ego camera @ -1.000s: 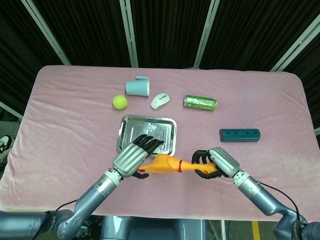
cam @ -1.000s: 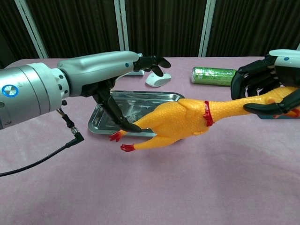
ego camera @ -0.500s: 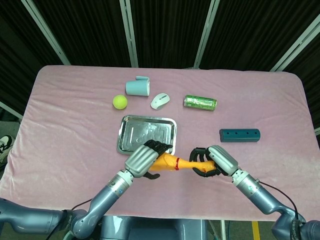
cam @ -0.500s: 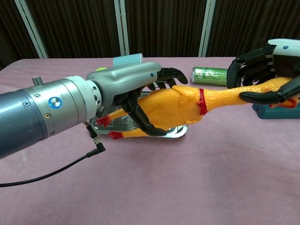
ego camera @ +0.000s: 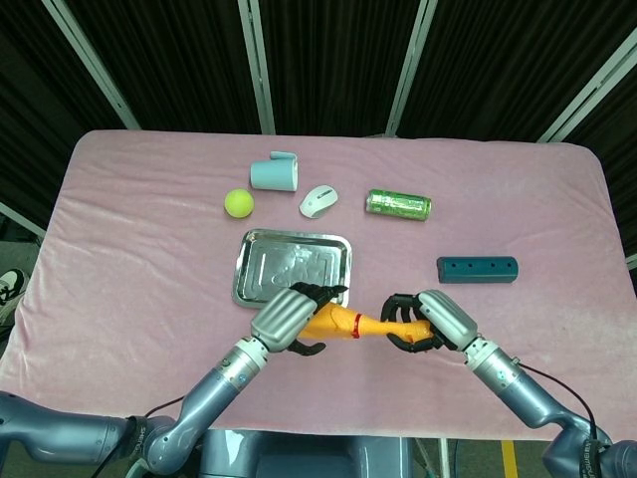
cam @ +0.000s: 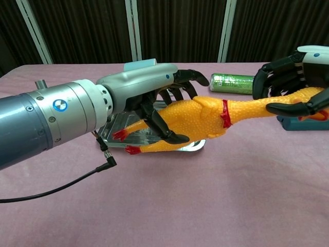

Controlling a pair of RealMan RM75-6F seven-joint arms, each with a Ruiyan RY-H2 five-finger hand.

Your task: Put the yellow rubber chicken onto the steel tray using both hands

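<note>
The yellow rubber chicken point(cam: 205, 121) with a red collar and red feet hangs above the table between both hands. My left hand point(ego camera: 289, 317) grips its body, fingers wrapped around it point(cam: 164, 110). My right hand point(ego camera: 423, 321) holds the neck and head end point(cam: 293, 90). The steel tray point(ego camera: 295, 263) lies just beyond the chicken in the head view; in the chest view the chicken's feet point(cam: 123, 141) overlap the tray's near edge point(cam: 115, 126).
Beyond the tray lie a green ball point(ego camera: 238, 203), a light blue cup point(ego camera: 275, 173) on its side, a white mouse point(ego camera: 318, 200) and a green can point(ego camera: 398, 204). A teal block point(ego camera: 477, 269) sits right of the tray, close to my right hand.
Over the second my left hand closed around the chicken's body. My right hand held it nearly still. Little moved in the last half second.
</note>
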